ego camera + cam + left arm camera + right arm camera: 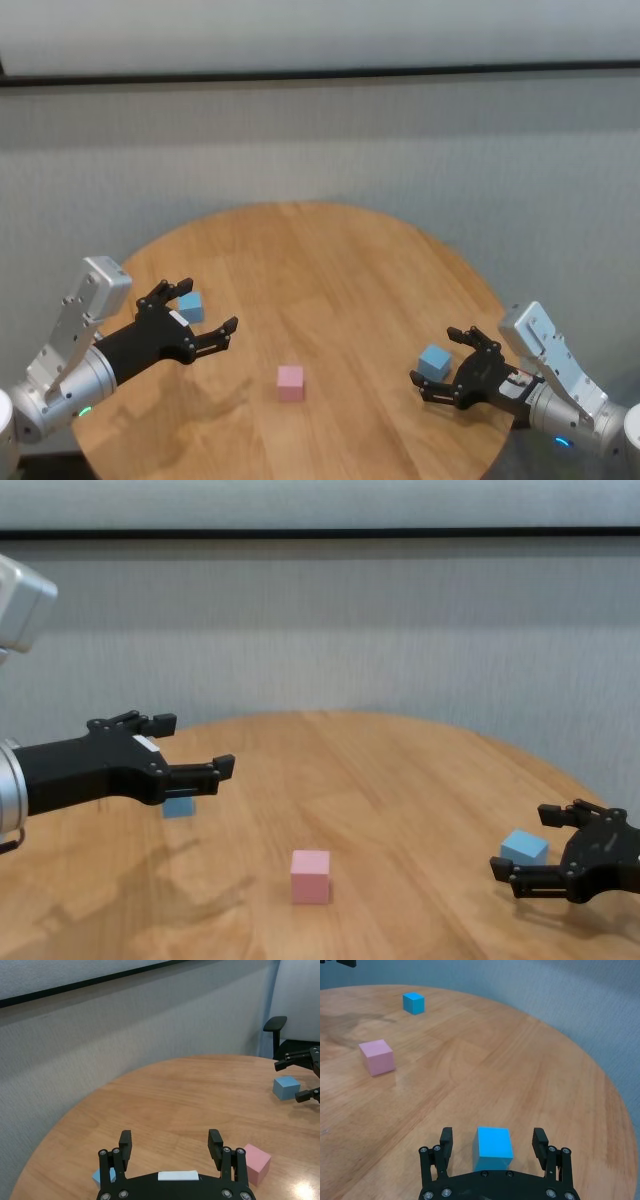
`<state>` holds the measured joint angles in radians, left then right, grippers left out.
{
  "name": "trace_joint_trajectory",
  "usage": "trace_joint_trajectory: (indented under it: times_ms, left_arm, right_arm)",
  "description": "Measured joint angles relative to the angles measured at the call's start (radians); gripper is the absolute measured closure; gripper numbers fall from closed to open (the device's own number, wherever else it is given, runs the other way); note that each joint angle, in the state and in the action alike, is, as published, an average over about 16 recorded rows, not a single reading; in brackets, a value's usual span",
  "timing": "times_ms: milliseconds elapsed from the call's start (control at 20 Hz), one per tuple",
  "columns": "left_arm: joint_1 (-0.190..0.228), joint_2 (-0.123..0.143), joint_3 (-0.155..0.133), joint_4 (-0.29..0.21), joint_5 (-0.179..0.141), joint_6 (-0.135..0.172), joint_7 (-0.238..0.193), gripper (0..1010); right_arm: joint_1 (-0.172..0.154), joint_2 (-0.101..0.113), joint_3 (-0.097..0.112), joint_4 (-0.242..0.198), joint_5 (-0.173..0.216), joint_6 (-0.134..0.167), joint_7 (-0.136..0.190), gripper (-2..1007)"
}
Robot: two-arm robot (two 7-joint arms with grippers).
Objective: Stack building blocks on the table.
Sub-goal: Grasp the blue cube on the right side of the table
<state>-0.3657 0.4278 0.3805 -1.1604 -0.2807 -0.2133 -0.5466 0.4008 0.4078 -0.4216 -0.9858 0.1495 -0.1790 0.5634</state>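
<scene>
Three building blocks rest apart on the round wooden table (330, 265). The pink block (290, 382) (310, 876) sits near the front middle. One light blue block (190, 306) (178, 807) lies at the left, and my left gripper (210, 304) (198, 742) hovers open above it, holding nothing. The other light blue block (434, 361) (493, 1147) lies at the right. My right gripper (435, 354) (492, 1134) sits low by the table, open, with this block between its spread fingers, which stand apart from its sides.
A grey wall with a dark rail stands behind the table. A black office chair (275, 1025) stands beyond the table's right side. Bare wood stretches across the table's middle and back.
</scene>
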Motion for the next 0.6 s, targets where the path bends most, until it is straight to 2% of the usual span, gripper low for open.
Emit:
trace_joint_trajectory:
  times_ms: [600]
  left_arm:
    - [0.0,0.0,0.0,0.0,0.0,0.0,0.0,11]
  right_arm:
    - [-0.001,-0.003,0.003,0.002,-0.006,0.011,-0.002,4]
